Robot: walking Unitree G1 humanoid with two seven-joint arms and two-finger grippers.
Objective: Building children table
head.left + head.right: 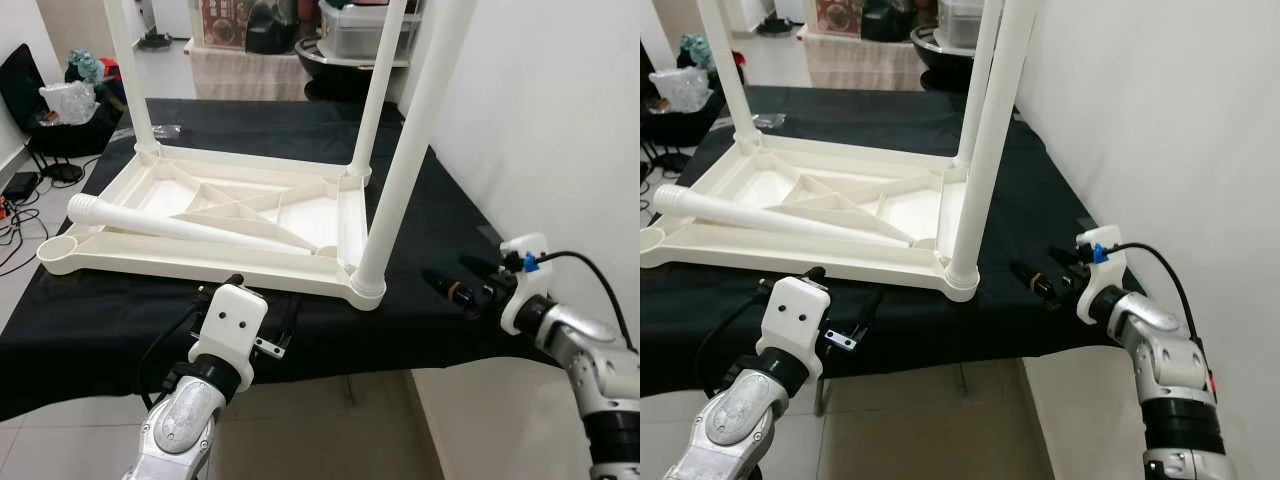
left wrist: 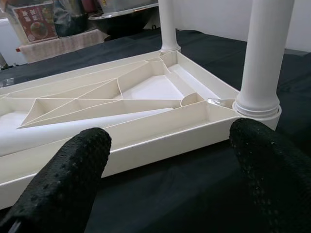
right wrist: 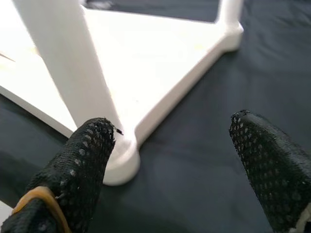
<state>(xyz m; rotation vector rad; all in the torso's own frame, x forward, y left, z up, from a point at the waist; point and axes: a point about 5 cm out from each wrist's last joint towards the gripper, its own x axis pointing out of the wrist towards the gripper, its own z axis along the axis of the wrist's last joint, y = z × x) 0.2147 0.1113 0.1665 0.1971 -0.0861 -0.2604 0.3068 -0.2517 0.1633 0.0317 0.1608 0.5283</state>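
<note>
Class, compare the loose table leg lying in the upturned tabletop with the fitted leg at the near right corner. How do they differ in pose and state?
The loose leg lies on its side across the ribs of the tabletop; the fitted leg stands upright. The loose leg sits in no socket, and the near left corner socket is empty; the fitted leg is seated in its corner socket. Both are plain white tapered tubes.

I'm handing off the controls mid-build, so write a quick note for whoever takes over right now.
Left gripper: open, empty, at the tabletop's near edge.
Right gripper: open, empty, beside the near right leg.
Tabletop lies upside down on the black cloth.
Done: three legs stand in their corners.
Left: the loose leg lying across the tabletop goes into the empty near left socket.
</note>
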